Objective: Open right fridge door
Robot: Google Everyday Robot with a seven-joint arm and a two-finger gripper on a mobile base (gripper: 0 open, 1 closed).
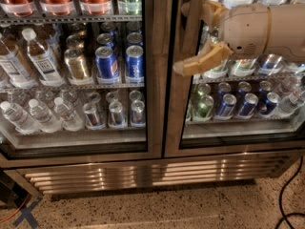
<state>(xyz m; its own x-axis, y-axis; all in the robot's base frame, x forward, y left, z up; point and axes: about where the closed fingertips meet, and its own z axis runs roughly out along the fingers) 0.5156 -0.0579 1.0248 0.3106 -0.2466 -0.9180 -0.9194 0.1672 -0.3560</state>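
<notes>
The right fridge door (174, 123) has a brushed steel frame and a glass pane, with blue cans and green cans on the shelves behind it. It stands shut next to the left door (155, 80). My gripper (188, 37) reaches in from the right on a cream arm (262, 27). It is open, in front of the right door's left frame edge. One tan finger (198, 9) is up high. The other finger (202, 62) slants down to the left across the frame.
The left door shows water bottles, gold cans and blue cans. A steel vent grille (143, 171) runs under both doors. On the speckled floor a black cable (284, 194) lies at the right and a blue tape cross (26, 216) at the lower left.
</notes>
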